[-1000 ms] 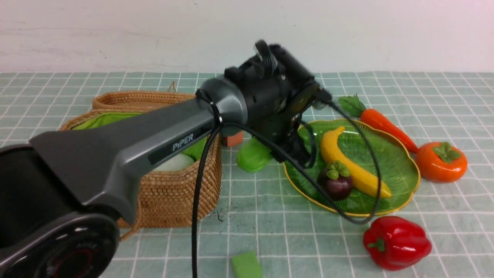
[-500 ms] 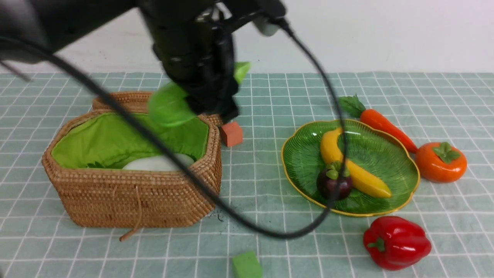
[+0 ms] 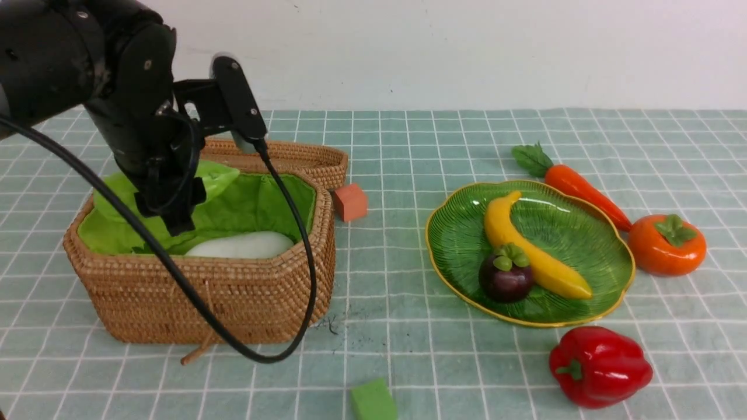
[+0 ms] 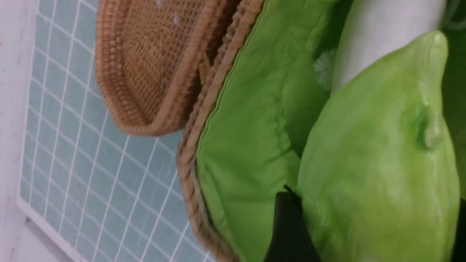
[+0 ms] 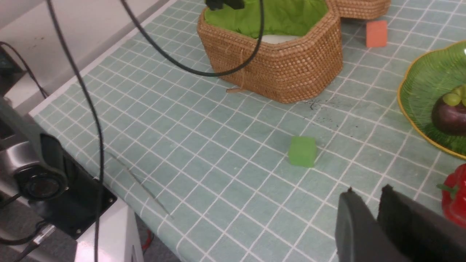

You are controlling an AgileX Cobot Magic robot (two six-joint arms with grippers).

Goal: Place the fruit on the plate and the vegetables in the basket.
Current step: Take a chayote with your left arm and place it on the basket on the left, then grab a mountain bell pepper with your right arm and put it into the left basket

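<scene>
Between the left gripper's (image 3: 175, 204) wide-set fingers, light-green gourd (image 4: 378, 163), gripped above the basket (image 3: 204, 268), presumably for lowering beside the radish (image 3: 242, 245) beneath. Right gripper (image 5: 364, 193), fingers nearly together, seemingly empty, probably waiting.

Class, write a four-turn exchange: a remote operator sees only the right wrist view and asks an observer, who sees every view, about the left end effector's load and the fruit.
Operator: The left end effector is mostly cut off here. Is it holding anything?
Observer: Yes, the light-green gourd, gripped at the mouth of the basket.
Operator: I see part of the plate, with the mangosteen on it. Is any fruit off it?
Observer: Yes, the orange persimmon sits outside its rim, by the tip of the carrot.
</scene>
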